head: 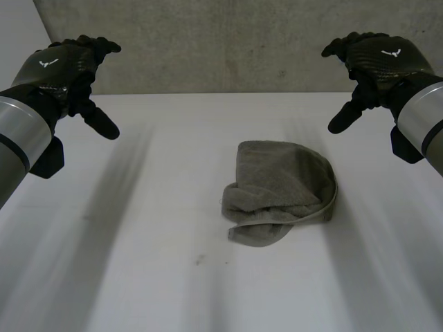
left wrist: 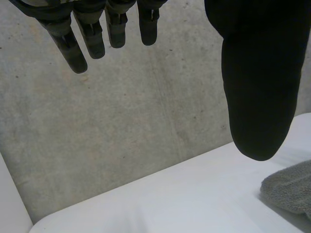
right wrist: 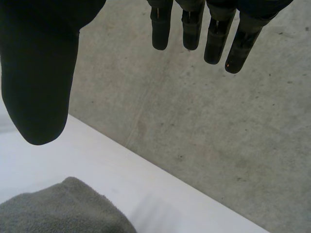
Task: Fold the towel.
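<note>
While both hands hang raised and apart over the white table, the towel lies loose on it, a little right of the frame's centre in the head view. It is a grey, bunched heap, not a flat sheet: layers are doubled over one another, a thick rolled fold runs along its lower edge, and a hemmed border curves down its right side. So crumpled, it shows no clear long axis and is about as wide as it is deep.

The left hand sits at the upper left of the frame and the right hand at the upper right, both in front of the concrete wall. Each is released and empty. In the wrist views the fingers of the left and the fingers of the right hang straight, with the thumb spread wide from them and nothing between.

From either hand the towel lies inward and down the frame, well apart from both. The right hand looks the nearer, since the heap sits on its side of the middle; the left would have to cross farther. In each wrist view a bit of towel peeks in beyond the thumb tip. The fold proper looks not yet begun, and the heap probably needs spreading flat first.
</note>
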You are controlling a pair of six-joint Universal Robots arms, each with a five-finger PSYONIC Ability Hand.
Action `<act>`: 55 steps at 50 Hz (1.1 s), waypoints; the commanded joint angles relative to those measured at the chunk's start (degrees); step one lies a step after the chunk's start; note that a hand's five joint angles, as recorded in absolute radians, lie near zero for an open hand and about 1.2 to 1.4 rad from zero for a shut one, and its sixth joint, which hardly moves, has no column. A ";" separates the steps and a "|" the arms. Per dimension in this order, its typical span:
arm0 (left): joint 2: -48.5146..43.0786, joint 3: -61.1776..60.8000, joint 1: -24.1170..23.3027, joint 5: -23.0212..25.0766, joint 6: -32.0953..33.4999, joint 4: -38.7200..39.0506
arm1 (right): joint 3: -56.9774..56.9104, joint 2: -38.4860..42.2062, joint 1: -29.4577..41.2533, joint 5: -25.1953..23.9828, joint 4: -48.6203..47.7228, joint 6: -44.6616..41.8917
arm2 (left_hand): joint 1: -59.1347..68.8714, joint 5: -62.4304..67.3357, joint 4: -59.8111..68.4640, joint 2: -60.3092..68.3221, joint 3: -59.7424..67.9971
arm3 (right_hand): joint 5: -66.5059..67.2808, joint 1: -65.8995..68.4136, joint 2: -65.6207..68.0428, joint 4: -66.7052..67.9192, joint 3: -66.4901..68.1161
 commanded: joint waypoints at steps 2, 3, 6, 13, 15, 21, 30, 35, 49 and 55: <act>-1.98 -1.33 -1.94 0.20 0.09 2.10 | -1.15 5.99 2.13 -1.76 2.11 -8.29 | 0.62 -0.38 1.08 1.25 1.17 | -3.68 -2.42 -3.82 -3.47 -2.37; -2.94 -1.68 -2.81 0.20 0.17 3.06 | -1.59 7.65 3.01 -1.24 3.17 -11.97 | 0.95 -0.05 1.42 1.58 1.51 | -3.68 -2.42 -3.82 -3.47 -2.37; -5.31 -2.21 -4.57 0.20 0.18 4.29 | -2.73 11.17 4.16 -0.71 5.10 -18.40 | 1.29 0.29 1.75 1.92 1.85 | -3.68 -2.42 -3.82 -3.47 -2.37; -14.02 -1.42 -10.21 0.28 0.09 4.47 | -4.58 17.32 4.34 0.78 8.62 -25.45 | 3.48 2.48 3.94 4.11 4.03 | -3.68 -2.42 -3.82 -3.47 -2.37; -19.88 0.59 -12.92 0.20 0.18 4.56 | -5.11 18.48 4.34 1.14 8.63 -26.25 | 4.65 3.65 5.11 5.28 5.20 | -3.68 -2.42 -3.82 -3.47 -2.37; -31.13 7.87 -14.51 0.55 0.17 5.08 | -5.99 21.47 2.93 0.08 9.59 -28.10 | 4.66 3.65 5.12 5.28 5.21 | -1.24 0.01 -1.38 -1.03 0.07; -43.03 15.89 -17.85 8.72 0.35 6.84 | -3.19 21.56 -0.67 0.78 10.56 -30.82 | 4.66 3.65 5.12 5.28 5.21 | -1.57 -0.32 -1.72 -1.37 -0.27; -46.98 18.88 -18.03 10.48 0.18 11.06 | 1.55 20.33 -1.02 0.70 9.86 -30.47 | 22.49 21.48 22.95 23.11 23.04 | -1.57 -0.32 -1.72 -1.37 -0.27; -49.00 19.23 -18.91 9.78 0.18 16.78 | 11.05 16.29 -4.28 0.61 2.21 -29.86 | 69.90 68.90 70.36 70.53 70.46 | -0.23 1.02 -0.37 -0.03 1.08; -39.98 16.34 -18.82 5.66 4.02 16.16 | 12.20 14.44 -4.01 0.17 2.12 -26.96 | 69.90 68.90 70.36 70.53 70.46 | -0.23 1.02 -0.37 -0.02 1.08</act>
